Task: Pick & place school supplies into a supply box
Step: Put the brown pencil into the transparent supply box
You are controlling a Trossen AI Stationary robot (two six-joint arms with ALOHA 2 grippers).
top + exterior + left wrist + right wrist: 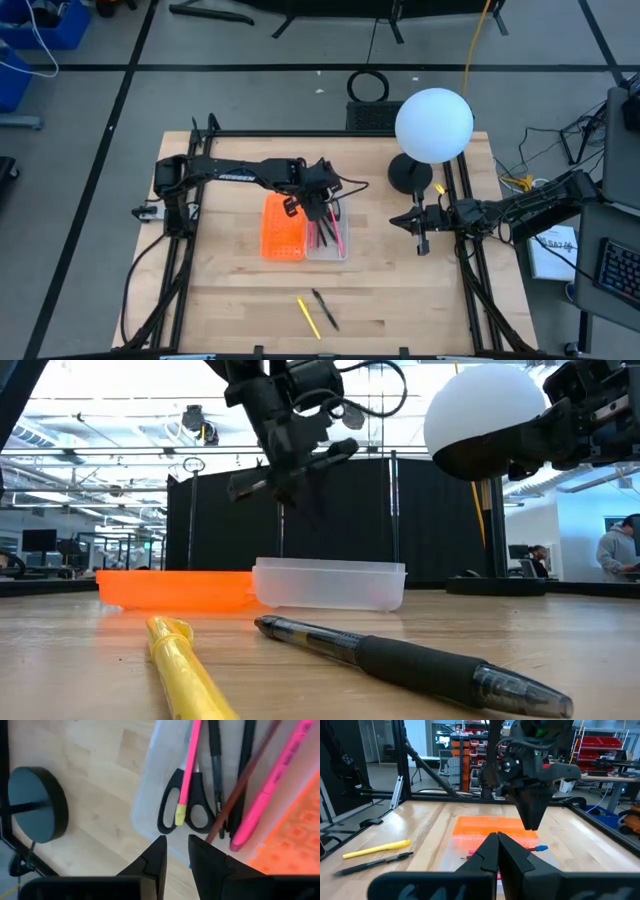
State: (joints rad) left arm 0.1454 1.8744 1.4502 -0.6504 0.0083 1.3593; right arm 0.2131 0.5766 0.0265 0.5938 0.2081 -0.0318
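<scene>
The supply box lies open mid-table: its orange gridded half point(283, 228) is toward the left, its clear tray point(330, 240) toward the right. In the tray point(145, 815) lie black-handled scissors point(182, 802), a pink pencil point(192, 750), black pens point(215, 765), a brown pencil point(245, 780) and a pink marker point(270, 795). My left gripper point(177, 840) hovers above the tray's far end, pointing down, its fingers a narrow gap apart and empty. A yellow pen point(308, 317) and a black pen point(325, 310) lie near the table's near edge. My right gripper point(497, 836) waits shut at the right.
A lamp with a white globe point(433, 125) stands on a round black base point(37, 805) at the far right of the table, between the two arms. Black frame rails point(190, 250) run along both sides. Bare wood lies between the box and the two loose pens.
</scene>
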